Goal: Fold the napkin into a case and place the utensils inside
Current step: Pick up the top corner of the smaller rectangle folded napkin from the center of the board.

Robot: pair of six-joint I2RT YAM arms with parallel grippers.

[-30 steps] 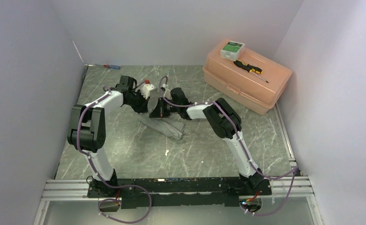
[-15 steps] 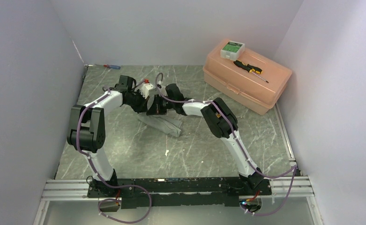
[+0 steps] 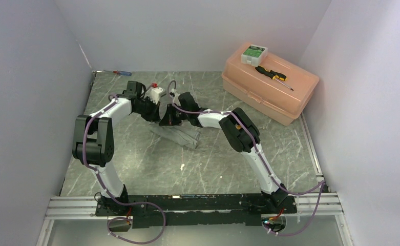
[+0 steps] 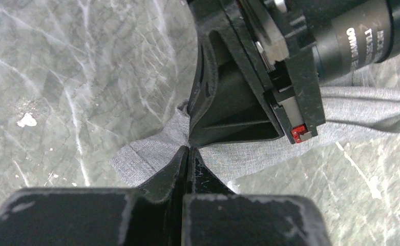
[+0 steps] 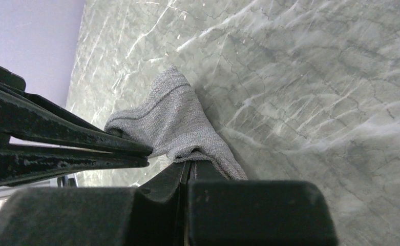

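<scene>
The grey napkin (image 3: 180, 136) lies bunched in a long fold on the marble table, just beyond the middle. My left gripper (image 4: 187, 148) is shut on one raised edge of the napkin (image 4: 149, 154). My right gripper (image 5: 189, 163) is shut on a fold of the napkin (image 5: 172, 118) right beside it. In the top view the left gripper (image 3: 158, 117) and the right gripper (image 3: 167, 120) almost touch tip to tip above the cloth's far left end. The utensils do not show clearly. A small white piece (image 3: 182, 166) lies in front of the napkin, too small to identify.
A peach plastic box (image 3: 290, 100) stands at the back right. A green-and-white packet (image 3: 254, 53) and a black-and-yellow screwdriver (image 3: 272, 75) rest on its lid. A red-and-blue screwdriver (image 3: 121, 73) lies in the far left corner. Walls close in three sides.
Both grippers have barely moved, and the napkin lies about where it did before. The cloth now lies flatter and more stretched.
</scene>
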